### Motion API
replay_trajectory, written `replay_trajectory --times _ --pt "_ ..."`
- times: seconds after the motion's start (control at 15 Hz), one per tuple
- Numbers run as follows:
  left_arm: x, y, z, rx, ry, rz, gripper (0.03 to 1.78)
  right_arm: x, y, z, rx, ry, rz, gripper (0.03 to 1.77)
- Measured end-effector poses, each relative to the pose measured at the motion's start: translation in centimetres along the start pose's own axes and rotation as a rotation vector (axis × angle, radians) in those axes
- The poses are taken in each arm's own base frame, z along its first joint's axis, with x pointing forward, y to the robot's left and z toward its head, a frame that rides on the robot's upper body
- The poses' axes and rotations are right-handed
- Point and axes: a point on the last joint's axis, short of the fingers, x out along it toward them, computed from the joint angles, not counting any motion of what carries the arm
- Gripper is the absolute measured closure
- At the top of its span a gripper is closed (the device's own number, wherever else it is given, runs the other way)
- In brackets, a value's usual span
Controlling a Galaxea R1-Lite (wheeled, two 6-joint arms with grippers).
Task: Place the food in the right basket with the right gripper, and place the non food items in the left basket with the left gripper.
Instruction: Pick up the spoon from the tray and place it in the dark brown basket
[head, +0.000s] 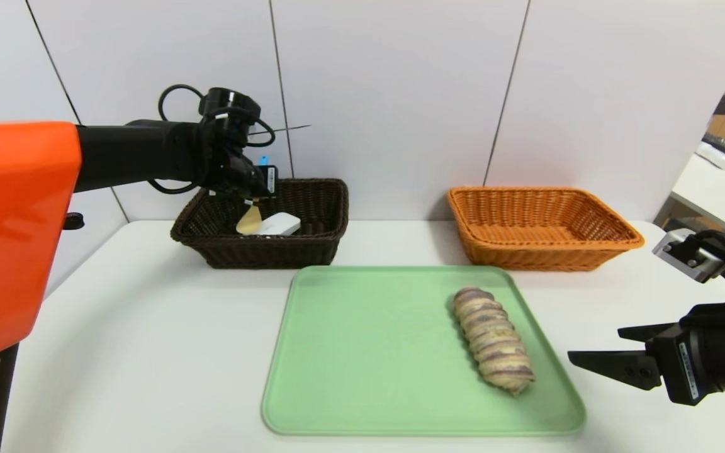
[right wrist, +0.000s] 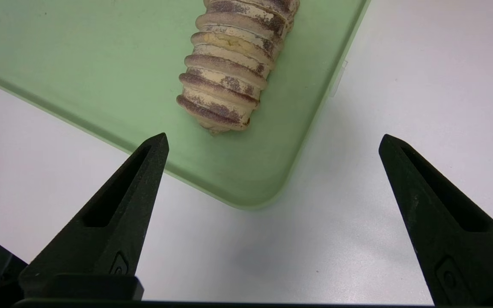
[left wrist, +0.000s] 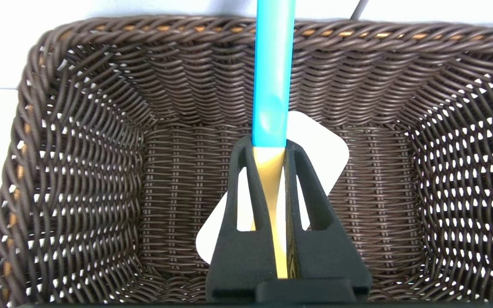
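Holding the spoon point(left wrist: 272, 94) over the dark left basket point(head: 312, 245), the left gripper point(left wrist: 271, 154) has its fingers pinched tight on the neck where blue handle meets yellow bowl. The handle points up and away toward the far wall, the bowl hangs down near the white case point(head: 279, 223) already lying inside; whether bowl and case touch is hard to say. The spoon looks light, stiff and smooth, so likely to slip. The bread loaf point(head: 493, 340) lies on the green tray point(head: 362, 352), right side, long axis near-to-far, probably soft: grip mid-length, across. The right gripper point(right wrist: 272, 141) hovers nearby, fingers spread wide. The orange right basket point(head: 545, 251) holds nothing.
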Motion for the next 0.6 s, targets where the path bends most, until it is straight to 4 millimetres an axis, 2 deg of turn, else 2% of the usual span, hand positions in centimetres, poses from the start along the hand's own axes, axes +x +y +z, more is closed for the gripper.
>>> replay_trajectory --times 0.6 --pt "0.28 -0.01 -0.18 0.0 0.007 -0.002 1.68 -0.1 0.03 -0.03 0.001 -0.001 0.001 0.1"
